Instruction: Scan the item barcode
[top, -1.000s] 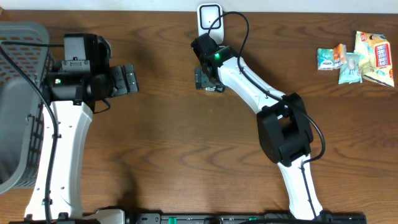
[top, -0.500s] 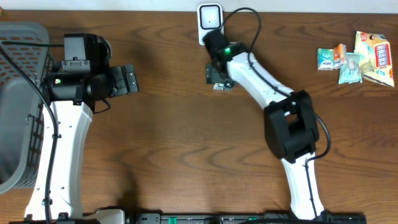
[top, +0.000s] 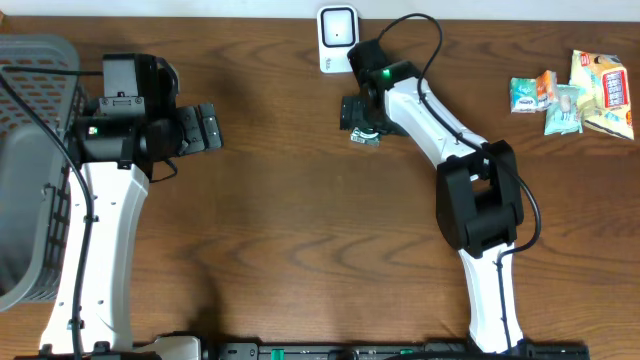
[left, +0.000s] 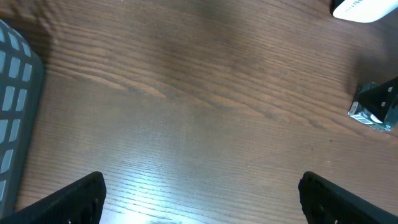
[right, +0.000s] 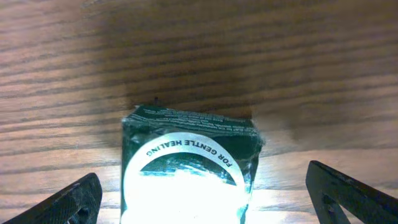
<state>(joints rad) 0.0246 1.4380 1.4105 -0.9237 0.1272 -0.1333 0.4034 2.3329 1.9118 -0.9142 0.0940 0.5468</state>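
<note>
left hand (left: 202, 190): wide open, empty, over tabletop (left: 186, 93) | right hand (right: 200, 186): wide open, straddling green packet (right: 189, 149), gap each side, no grip | packet: flat on tabletop, upper centre of overhead frame, near white scanner (top: 337, 27)

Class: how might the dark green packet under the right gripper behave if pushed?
The dark green packet looks glossy, film-wrapped: probably slippery. Crinkled edges suggest it may flex. Lying flat, it should slide, not roll.
</note>
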